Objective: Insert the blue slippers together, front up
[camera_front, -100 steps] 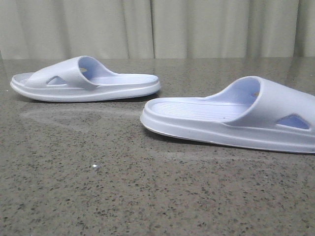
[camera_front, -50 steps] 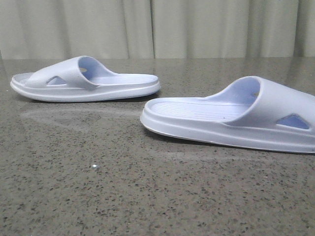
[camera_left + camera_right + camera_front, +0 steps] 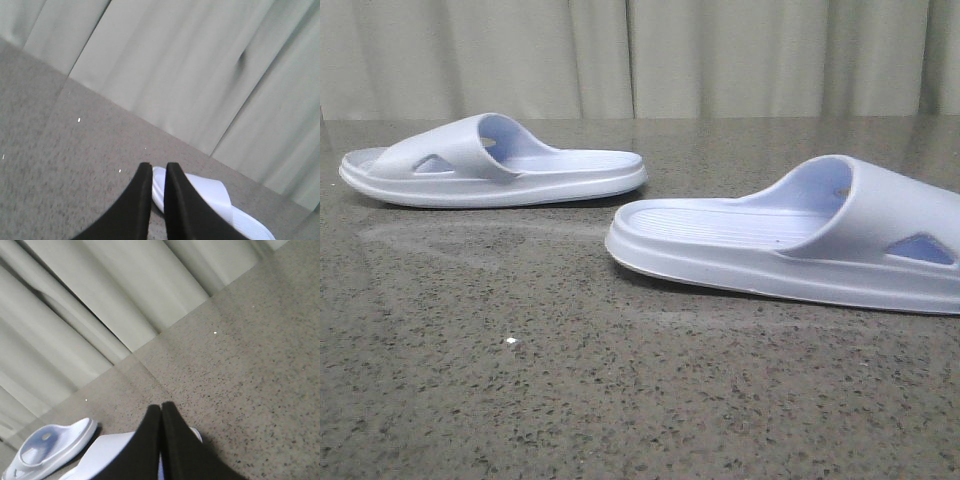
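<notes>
Two pale lavender-blue moulded foam slide sandals lie soles-down on the dark speckled stone table (image 3: 520, 400), apart, w/ a cream pleated curtain (image 3: 720, 55) behind. Far-left sandal (image 3: 490, 165): side-on, strap toward left, heel end pointing right. Near-right sandal (image 3: 790, 240): ribbed footbed facing up, heel end toward centre, strap w/ triangular cut-out at right, running off the frame edge.

Vs the earlier front frames: near-right sandal sits a touch lower and further right at its strap end; far-left one has nudged slightly left. Small shifts, otherwise same layout.

Left gripper (image 3: 158, 170): black fingers almost together w/ only a thin slit between; the far-left sandal shows beyond the tips, and I can't tell if they pinch its edge or just sit in front. Right gripper (image 3: 161, 407): fingers pressed together, tips meeting, over the near-right sandal (image 3: 107, 455); grip on it can't be told. Other sandal (image 3: 50, 447) lies just beside it in that view.
</notes>
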Robot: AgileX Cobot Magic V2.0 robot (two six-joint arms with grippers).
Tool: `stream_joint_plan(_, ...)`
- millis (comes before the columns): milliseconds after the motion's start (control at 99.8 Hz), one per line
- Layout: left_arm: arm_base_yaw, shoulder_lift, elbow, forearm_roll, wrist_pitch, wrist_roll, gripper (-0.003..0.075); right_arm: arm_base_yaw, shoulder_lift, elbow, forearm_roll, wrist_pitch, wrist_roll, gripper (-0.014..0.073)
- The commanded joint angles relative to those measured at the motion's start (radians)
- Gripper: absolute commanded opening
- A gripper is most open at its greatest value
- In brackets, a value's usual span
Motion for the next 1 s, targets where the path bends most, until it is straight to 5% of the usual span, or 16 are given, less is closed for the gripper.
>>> stream_joint_plan(0, 0.000, 0.117, -0.151, 0.130, 0.016, 0.003, 0.0015, -0.006, 0.137, -0.120, -0.090, 0.018, -0.015, -0.0078)
stream_joint_plan(100, 0.000, 0.299, -0.302, 0.274, 0.148, 0.003, 0.0015, -0.006, 0.320, -0.225, -0.154, 0.132, -0.015, -0.0078)
stream_joint_plan(291, 0.000, 0.583, -0.486, 0.289, 0.310, 0.022, 0.0017, -0.006, 0.587, -0.409, -0.210, 0.300, -0.031, -0.0074)
stream_joint_plan(451, 0.000, 0.603, -0.498, 0.188, 0.310, 0.116, 0.0117, -0.006, 0.602, -0.458, -0.210, 0.385, -0.073, 0.0066)
stream_joint_plan(551, 0.000, 0.603, -0.498, 0.140, 0.308, 0.151, 0.0283, -0.006, 0.602, -0.459, -0.210, 0.414, -0.073, 0.0241)
stream_joint_plan(641, 0.000, 0.603, -0.498, 0.121, 0.306, 0.153, 0.0399, -0.006, 0.604, -0.459, -0.210, 0.421, -0.073, 0.0311)
stream_joint_plan(992, 0.000, 0.605, -0.498, 0.108, 0.314, 0.153, 0.0421, -0.074, 0.734, -0.459, -0.200, 0.430, -0.099, 0.0308)
